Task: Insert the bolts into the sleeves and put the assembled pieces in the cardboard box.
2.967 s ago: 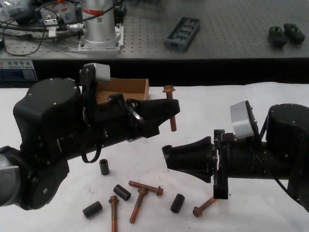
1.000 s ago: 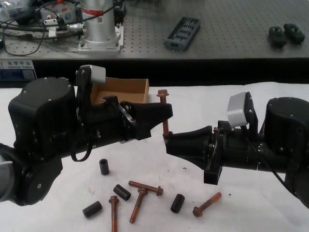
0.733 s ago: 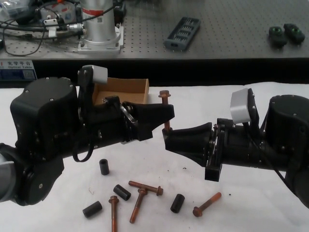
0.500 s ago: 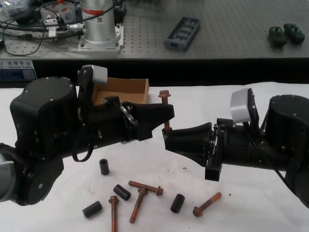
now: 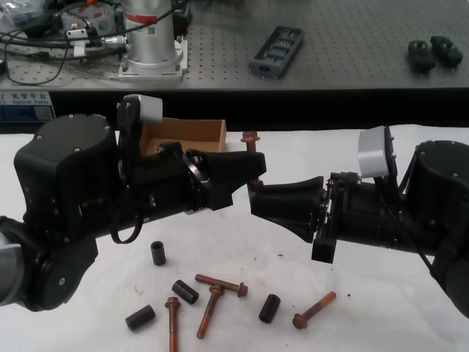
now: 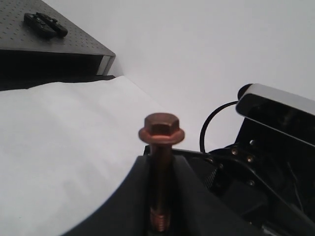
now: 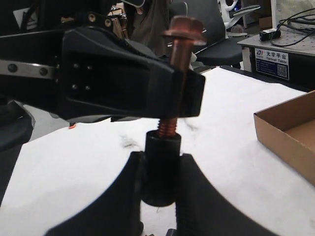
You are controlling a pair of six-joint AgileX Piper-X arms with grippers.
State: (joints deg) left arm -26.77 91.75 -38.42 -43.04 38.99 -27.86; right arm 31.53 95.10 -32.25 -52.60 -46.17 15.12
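Observation:
My left gripper (image 5: 253, 167) is shut on a copper bolt (image 5: 250, 138), held upright with its hex head (image 6: 161, 129) on top. Directly beneath it my right gripper (image 5: 255, 199) is shut on a black sleeve (image 7: 161, 167), also upright. In the right wrist view the bolt's threaded tip (image 7: 169, 129) meets the sleeve's open top, with the left gripper (image 7: 189, 101) just above. The shank (image 6: 160, 167) runs down between the left fingers. The cardboard box (image 5: 192, 130) stands behind the left arm, and its corner (image 7: 290, 128) shows beside the sleeve.
Loose bolts (image 5: 220, 284) (image 5: 315, 310) and black sleeves (image 5: 157, 253) (image 5: 270, 308) lie on the white cloth near the front edge. Behind the cloth is a dark perforated bench (image 5: 330, 44) with a metal post (image 5: 150, 37) and a black tray (image 5: 277, 48).
The right gripper has risen with the sleeve and closed the gap under the bolt. The bolt's lower shank, visible below the left gripper earlier, is now covered.

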